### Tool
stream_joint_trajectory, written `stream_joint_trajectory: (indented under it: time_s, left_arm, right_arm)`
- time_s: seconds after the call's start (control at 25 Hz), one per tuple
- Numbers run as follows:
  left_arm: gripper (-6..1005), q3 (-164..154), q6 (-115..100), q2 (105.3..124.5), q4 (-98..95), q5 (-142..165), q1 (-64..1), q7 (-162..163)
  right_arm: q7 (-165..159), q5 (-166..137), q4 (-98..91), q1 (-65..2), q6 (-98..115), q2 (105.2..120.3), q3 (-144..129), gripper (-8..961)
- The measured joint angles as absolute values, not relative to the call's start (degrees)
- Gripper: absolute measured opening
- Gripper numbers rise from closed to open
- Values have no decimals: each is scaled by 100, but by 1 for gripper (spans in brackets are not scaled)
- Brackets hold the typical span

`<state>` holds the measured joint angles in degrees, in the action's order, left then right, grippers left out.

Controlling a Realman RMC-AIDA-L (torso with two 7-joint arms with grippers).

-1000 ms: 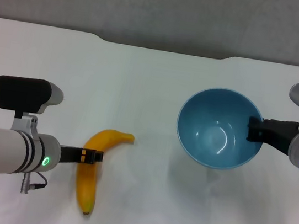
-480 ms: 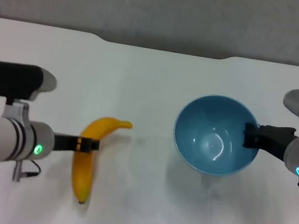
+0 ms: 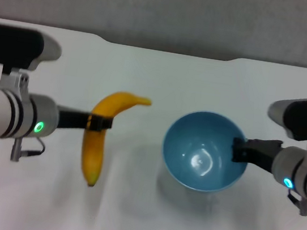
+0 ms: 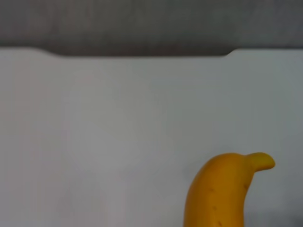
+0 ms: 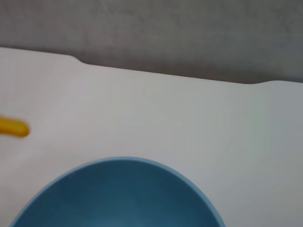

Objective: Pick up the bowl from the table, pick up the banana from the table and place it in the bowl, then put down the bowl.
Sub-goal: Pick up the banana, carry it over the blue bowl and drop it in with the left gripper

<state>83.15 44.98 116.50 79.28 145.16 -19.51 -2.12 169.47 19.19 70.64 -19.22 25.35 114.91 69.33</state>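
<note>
Left gripper [image 3: 100,123]: black, narrow, clamped across the middle of the curved, smooth yellow-orange banana [image 3: 100,131], reaching in from the robot's left on the white-sleeved arm with a green ring light. Banana raised clear of the large plain white desk [image 3: 159,76], long axis running roughly away from the robot, short stem end at the far side and bent toward the robot's right, dark tip at the near end; faint shadow on the desk below. In the left wrist view, only the stem half of the banana [image 4: 220,189] over bare white desk [image 4: 94,132], with the dark notch in the far edge beyond.

Right gripper [image 3: 241,149]: black, pinched on the right-hand rim of the round, deep, light-blue glossy plastic bowl [image 3: 201,159], holding it upright, mouth up, nothing inside, apparently off the desk with a soft shadow beneath. Bowl near the banana on its right, the two apart. In the right wrist view, far rim of the bowl [image 5: 118,194], desk [image 5: 189,118] beyond, banana stem [image 5: 13,126] at the edge.
</note>
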Motion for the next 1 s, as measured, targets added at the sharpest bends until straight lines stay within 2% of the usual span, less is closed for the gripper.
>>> stream_joint_trajectory:
  time_s: [0.64, 1.0]
  left_arm:
    - [540, 8423, 4652, 11674, 8433, 13438, -2358, -680]
    - [541, 8365, 4144, 11681, 8226, 12790, -2300, -1197]
  right_arm:
    - [16943, 2421, 6728, -2558, 2281, 11497, 6341, 80]
    - [16943, 2551, 6772, -2720, 2216, 11495, 6042, 81]
